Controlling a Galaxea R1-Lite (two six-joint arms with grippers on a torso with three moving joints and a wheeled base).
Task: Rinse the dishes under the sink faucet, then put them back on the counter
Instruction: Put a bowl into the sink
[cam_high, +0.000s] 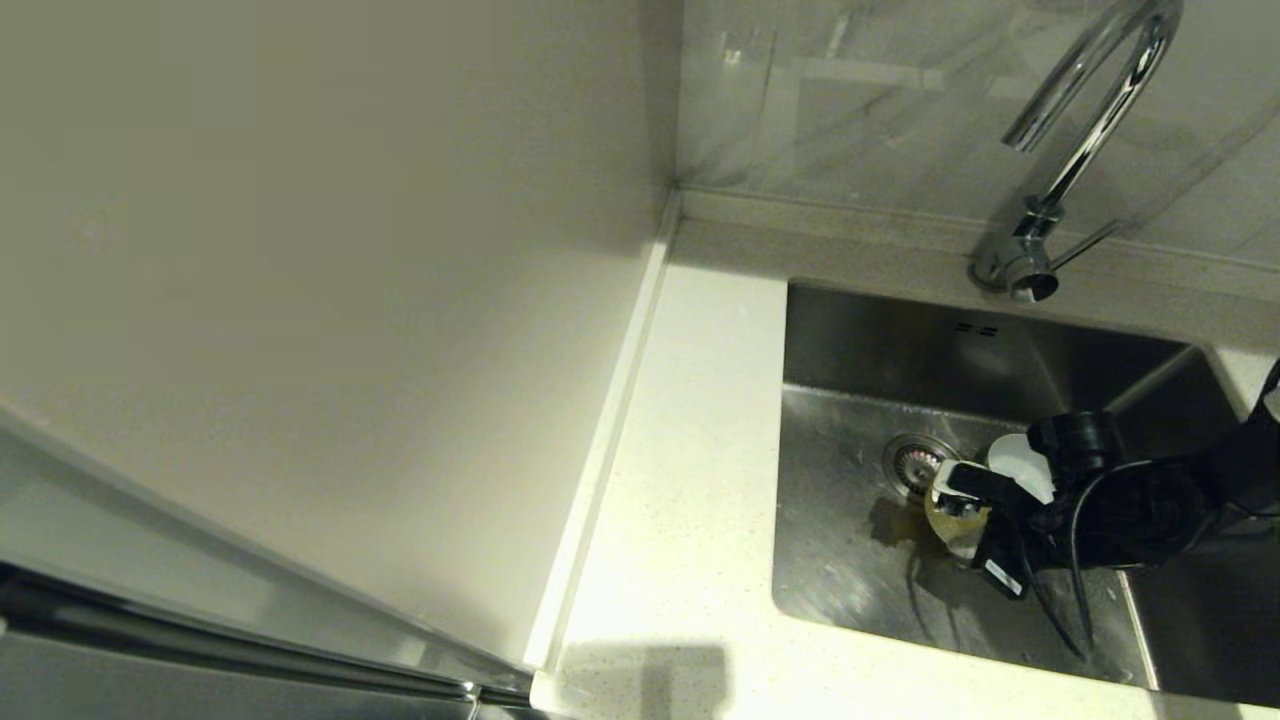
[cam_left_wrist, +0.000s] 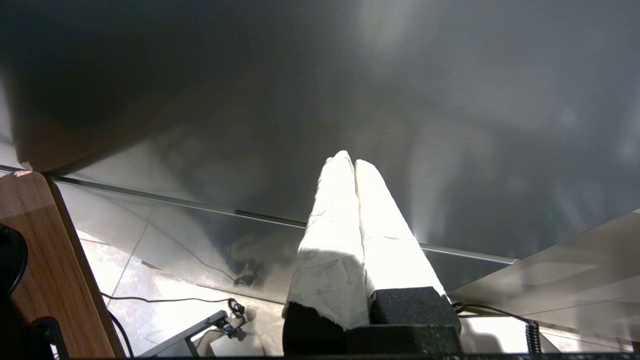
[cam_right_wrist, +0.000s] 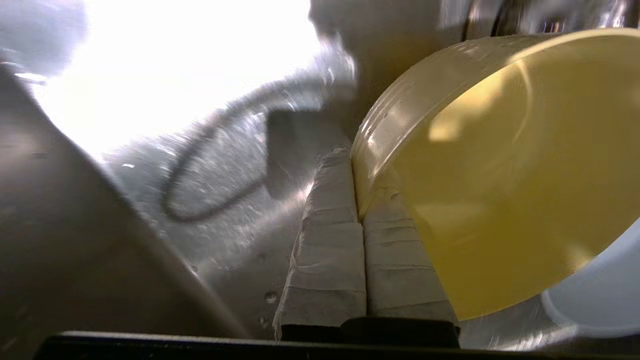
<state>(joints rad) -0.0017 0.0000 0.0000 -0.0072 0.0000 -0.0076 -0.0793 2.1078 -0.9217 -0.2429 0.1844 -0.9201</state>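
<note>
In the head view, the right arm reaches in from the right side over the sink (cam_high: 850, 360), a brushed steel basin set into the white speckled counter (cam_high: 690, 480). The right gripper (cam_high: 955, 510) sits low in the basin, just beside the round drain (cam_high: 915, 462), and a yellow-green bowl (cam_high: 950, 525) shows at its tip, tilted on edge above the sink floor. A pale bowl (cam_high: 1020, 462) shows just behind the gripper, partly hidden by the black wrist. The chrome faucet (cam_high: 1075, 150) rises from its base on the back strip of the counter, and its spout curves well above the basin. To the left of the counter stands a plain off-white wall panel (cam_high: 300, 250).

In the left wrist view, the left gripper (cam_left_wrist: 354, 162) has its 2 white-wrapped fingers (cam_left_wrist: 330, 240) pressed together with nothing between them. It hangs away from the sink, facing a dark glossy surface (cam_left_wrist: 350, 75), with a wooden board (cam_left_wrist: 45, 260) at one side.

In the right wrist view, the right gripper (cam_right_wrist: 356, 192) pinches the rim of the yellow-green bowl (cam_right_wrist: 500, 190) between its closed, tape-wrapped fingers (cam_right_wrist: 327, 250). The bowl is tipped so its inside faces the camera. The wet sink floor (cam_right_wrist: 225, 220) lies beyond it, and an edge of a pale bowl (cam_right_wrist: 600, 300) shows beside the yellow-green one.
</note>
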